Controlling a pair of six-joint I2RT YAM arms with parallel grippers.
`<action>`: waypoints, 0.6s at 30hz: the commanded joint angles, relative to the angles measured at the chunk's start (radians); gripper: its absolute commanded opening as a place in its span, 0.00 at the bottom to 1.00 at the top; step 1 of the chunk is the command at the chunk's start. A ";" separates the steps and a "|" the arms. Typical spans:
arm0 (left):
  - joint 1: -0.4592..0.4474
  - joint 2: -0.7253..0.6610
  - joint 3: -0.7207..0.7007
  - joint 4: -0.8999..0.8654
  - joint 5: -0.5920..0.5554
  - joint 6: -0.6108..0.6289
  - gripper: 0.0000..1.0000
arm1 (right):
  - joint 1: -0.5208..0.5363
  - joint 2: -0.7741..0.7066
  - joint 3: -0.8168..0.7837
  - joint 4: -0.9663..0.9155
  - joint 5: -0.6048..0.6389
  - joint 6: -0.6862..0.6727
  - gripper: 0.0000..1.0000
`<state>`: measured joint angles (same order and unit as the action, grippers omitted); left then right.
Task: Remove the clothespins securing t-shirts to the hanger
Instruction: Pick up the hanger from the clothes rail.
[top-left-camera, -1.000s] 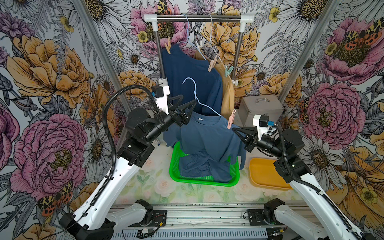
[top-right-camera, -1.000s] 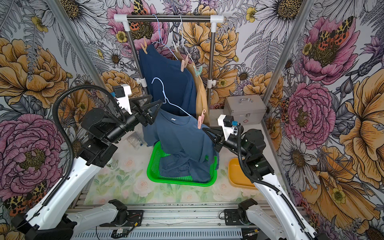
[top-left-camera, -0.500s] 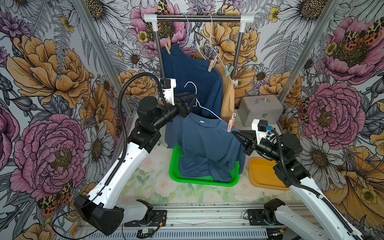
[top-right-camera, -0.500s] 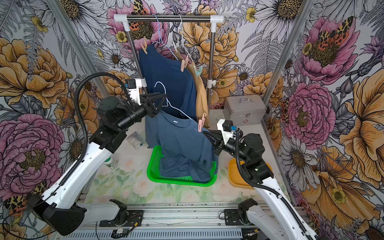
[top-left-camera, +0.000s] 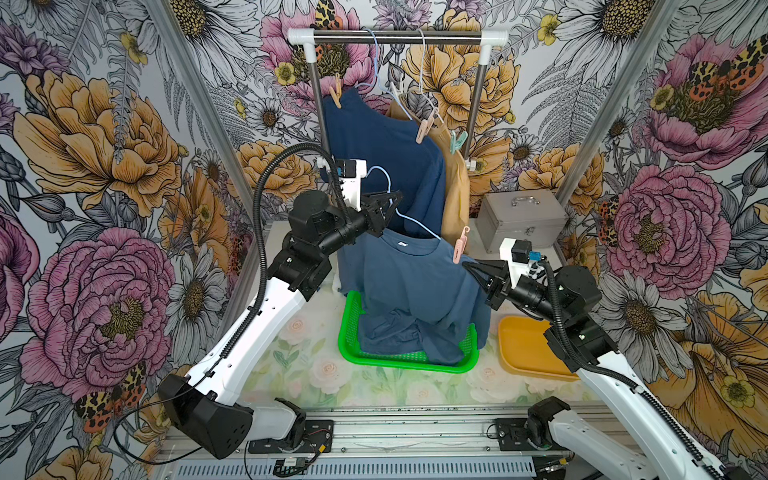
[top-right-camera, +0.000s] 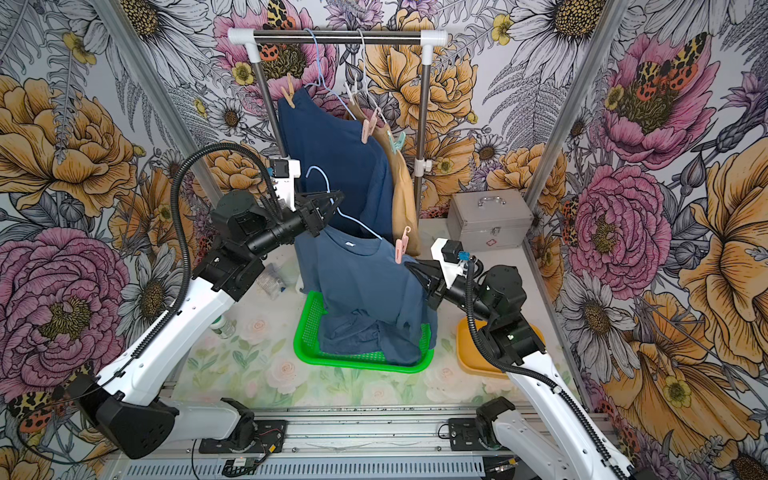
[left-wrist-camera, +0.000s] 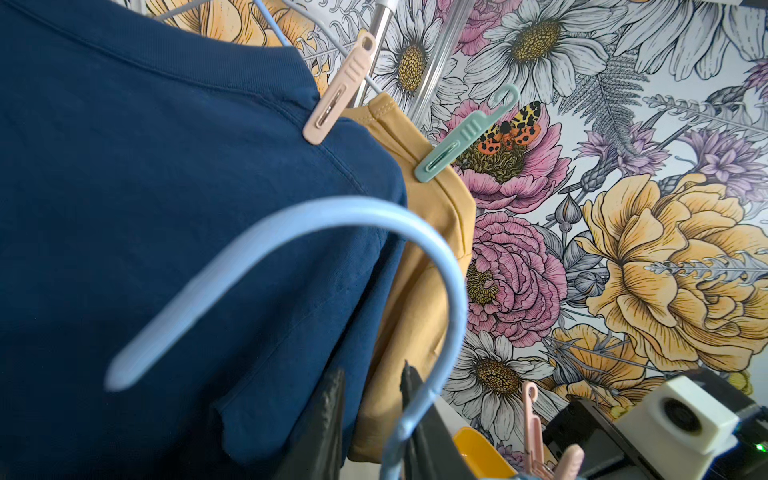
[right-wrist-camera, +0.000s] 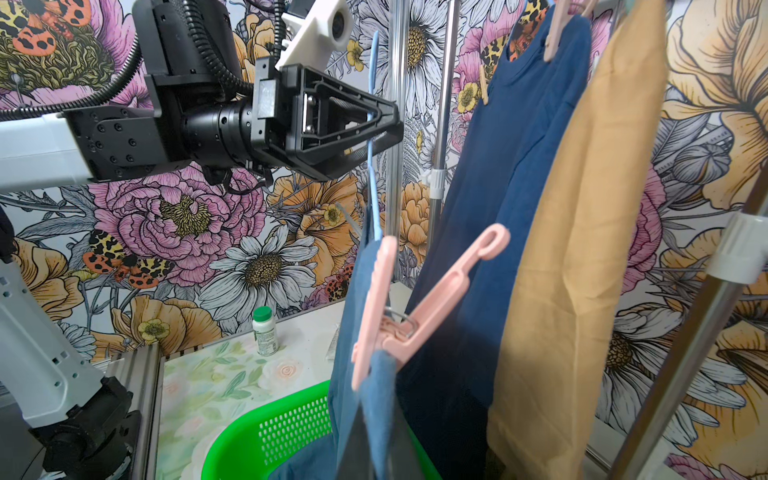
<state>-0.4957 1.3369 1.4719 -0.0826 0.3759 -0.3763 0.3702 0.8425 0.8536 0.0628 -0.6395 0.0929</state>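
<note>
A lighter blue t-shirt (top-left-camera: 407, 282) hangs on a light blue hanger (top-left-camera: 388, 183) that is off the rail, its hem in the basket. A pink clothespin (top-left-camera: 459, 247) (right-wrist-camera: 415, 307) clips its shoulder. My left gripper (top-left-camera: 397, 195) (right-wrist-camera: 392, 126) is closing on the hanger's wire neck. My right gripper (top-left-camera: 467, 266) (right-wrist-camera: 374, 399) is shut on the shirt's shoulder cloth just below that clothespin. On the rail hang a navy t-shirt (top-left-camera: 382, 153) with peach clothespins (top-left-camera: 336, 93) (left-wrist-camera: 340, 95) and a tan t-shirt (top-left-camera: 455, 195) with a mint clothespin (top-left-camera: 457, 139) (left-wrist-camera: 461, 137).
The rail (top-left-camera: 395, 35) spans the back. A green basket (top-left-camera: 349, 328) stands under the shirt, a yellow tray (top-left-camera: 523, 345) to its right below my right arm, and a metal case (top-left-camera: 523, 220) behind that. A white bottle (top-right-camera: 224, 326) stands at the left.
My left arm has sunk a little and swung right to the hanger's neck, and its jaws have narrowed from wide open around the wire. The right gripper has kept its hold.
</note>
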 joint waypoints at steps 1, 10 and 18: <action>-0.013 -0.014 0.018 0.013 0.011 -0.006 0.18 | 0.012 0.000 0.018 0.044 -0.001 -0.020 0.00; -0.009 -0.034 0.010 -0.016 0.019 -0.001 0.00 | 0.010 0.013 0.013 0.018 0.015 -0.038 0.00; -0.014 -0.059 -0.014 -0.059 0.005 0.143 0.00 | 0.007 0.014 0.083 -0.181 0.081 -0.115 0.67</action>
<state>-0.5022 1.3167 1.4689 -0.1272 0.3676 -0.3080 0.3740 0.8669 0.8814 -0.0181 -0.6044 0.0433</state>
